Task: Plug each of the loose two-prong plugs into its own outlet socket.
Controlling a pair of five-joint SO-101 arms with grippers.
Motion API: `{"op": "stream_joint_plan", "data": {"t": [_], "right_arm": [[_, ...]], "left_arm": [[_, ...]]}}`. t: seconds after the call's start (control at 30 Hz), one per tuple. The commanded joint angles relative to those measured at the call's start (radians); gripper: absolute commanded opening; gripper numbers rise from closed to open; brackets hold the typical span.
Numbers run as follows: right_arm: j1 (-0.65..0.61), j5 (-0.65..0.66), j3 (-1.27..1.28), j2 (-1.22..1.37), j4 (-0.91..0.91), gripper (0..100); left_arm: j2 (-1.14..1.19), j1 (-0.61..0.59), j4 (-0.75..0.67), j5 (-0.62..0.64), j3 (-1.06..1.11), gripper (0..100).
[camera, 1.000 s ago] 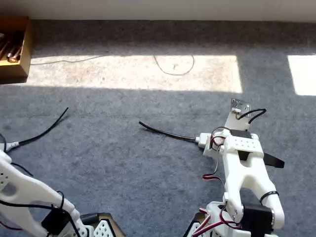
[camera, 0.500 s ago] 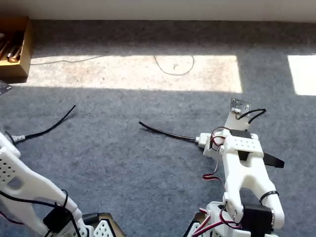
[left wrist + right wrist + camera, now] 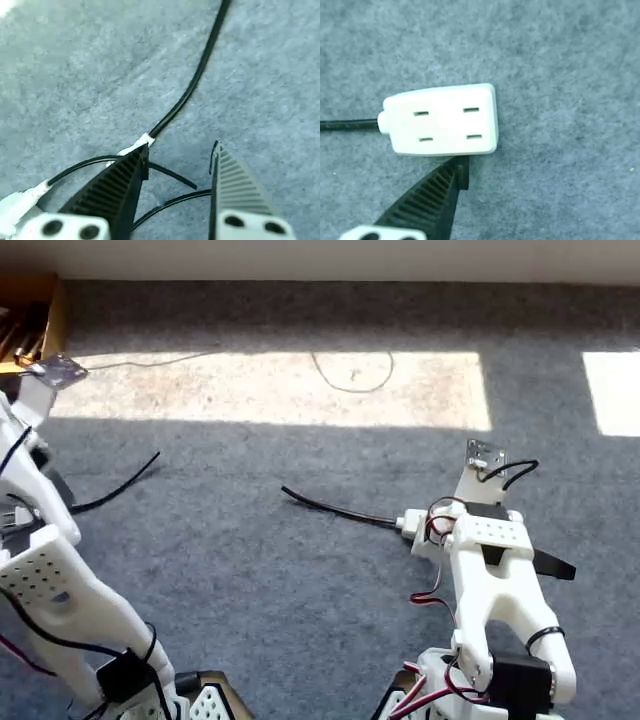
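At the far left, a wooden box [image 3: 30,335] sits at the edge of the grey carpet [image 3: 230,570]. My left arm stands near it on the left side. My left gripper [image 3: 180,152] hangs over the carpet, its jaws moderately spread and holding nothing. Just at the tip of one of its fingers [image 3: 117,187] lies the white plug [image 3: 136,146], partly hidden by that finger, so I cannot make out its prongs. The plug's black cord [image 3: 120,483] runs away from it a short way toward the far side and to the right. Thinner black wires [image 3: 172,176] cross the carpet under the gap between the jaws.

Further right, a thin wire loop [image 3: 350,375] lies on the sunlit strip at the far side. In the middle, another black cord [image 3: 330,507] leads rightward to the white outlet block [image 3: 442,119]. The block lies flat on the carpet with both pairs of slots facing up.

My right gripper [image 3: 497,552] is over that block, spread wide and empty. One finger [image 3: 445,192] ends just beside the block's long side, though I cannot tell whether it touches. The other finger juts out to the right.
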Motion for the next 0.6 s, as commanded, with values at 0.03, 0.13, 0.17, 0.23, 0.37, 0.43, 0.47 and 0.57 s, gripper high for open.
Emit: {"op": "stream_joint_plan", "data": {"t": [0.03,0.13,0.17,0.23,0.37,0.43,0.47,0.57], "right_arm": [[-0.008,-0.006,-0.002,-0.028,-0.005,87.8],[-0.008,-0.006,-0.002,-0.028,-0.005,87.8],[-0.008,-0.006,-0.002,-0.028,-0.005,87.8],[-0.008,-0.006,-0.002,-0.028,-0.005,87.8],[-0.008,-0.006,-0.002,-0.028,-0.005,87.8],[-0.008,-0.006,-0.002,-0.028,-0.005,87.8],[-0.008,-0.006,-0.002,-0.028,-0.005,87.8],[-0.008,-0.006,-0.002,-0.028,-0.005,87.8]], "left_arm": [[-0.013,0.005,-0.104,0.005,0.090,21],[0.027,-0.027,-0.169,0.005,0.117,21],[0.041,-0.041,-0.184,0.005,0.114,21],[0.064,-0.065,-0.230,-0.005,0.114,21],[0.105,-0.117,-0.276,-0.078,0.113,21],[0.116,-0.140,-0.310,-0.086,0.113,21],[0.120,-0.148,-0.327,-0.086,0.113,21],[0.130,-0.156,-0.336,-0.087,0.113,19]]}}
